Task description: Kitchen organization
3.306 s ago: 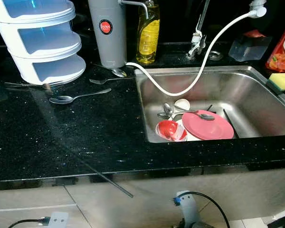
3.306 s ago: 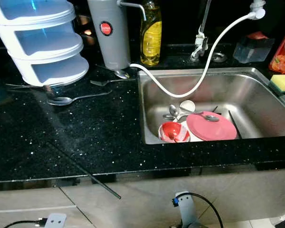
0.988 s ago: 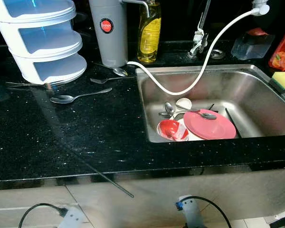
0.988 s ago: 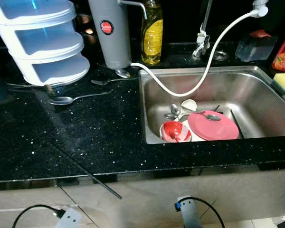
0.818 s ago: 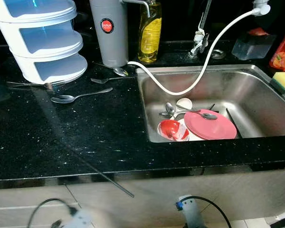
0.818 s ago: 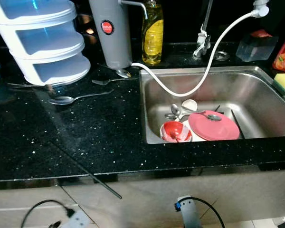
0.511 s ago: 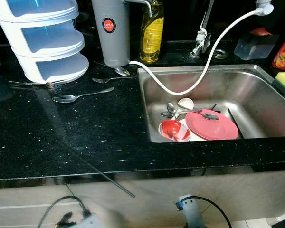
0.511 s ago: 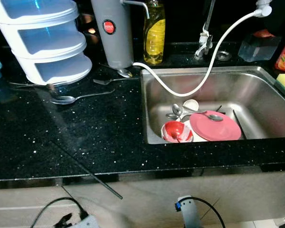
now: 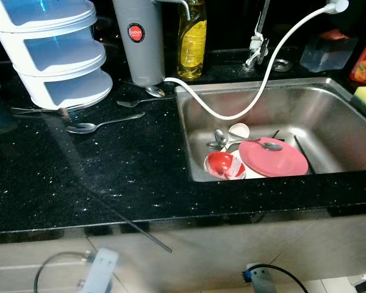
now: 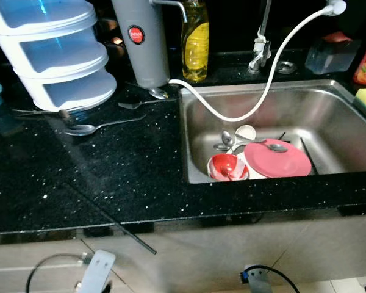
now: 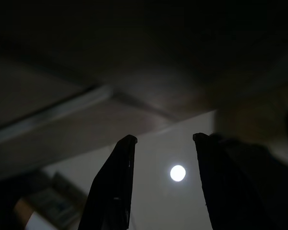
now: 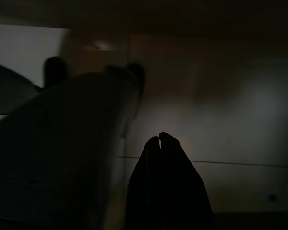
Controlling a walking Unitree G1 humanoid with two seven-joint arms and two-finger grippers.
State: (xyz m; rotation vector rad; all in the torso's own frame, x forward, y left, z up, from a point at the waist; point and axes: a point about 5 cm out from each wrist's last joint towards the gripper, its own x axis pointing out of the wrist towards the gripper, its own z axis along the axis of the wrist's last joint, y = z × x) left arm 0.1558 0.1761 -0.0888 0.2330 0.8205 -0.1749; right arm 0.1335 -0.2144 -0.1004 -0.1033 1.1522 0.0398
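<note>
Still standing before the black tabletop (image 9: pixel 110 177), nothing yet in either claw.

Hanging low below the front edge: left claw (image 11: pixel 161 182), fingers spread with a gap between them, pinching nothing.

Sitting at the far left corner: stacked white-and-blue containers (image 9: pixel 55 52). Lying just in front of them: a spoon (image 9: pixel 100 125), with two more pieces of cutlery (image 9: pixel 140 101) nearer the sink's left rim, beside the grey dispenser (image 9: pixel 139 39) and yellow soap bottle (image 9: pixel 191 39).

Resting in the sink (image 9: pixel 329 116), near its front wall: red bowl (image 9: pixel 222 165), pink plate (image 9: pixel 273 157) with spoons (image 9: pixel 222 140) on and beside it.

Hanging idle too: right claw (image 12: pixel 159 140), fingers pressed together on nothing.

Judging the step as approach only; likely needing next a raised arm and a flat, low pinch on the loose spoon.
</note>
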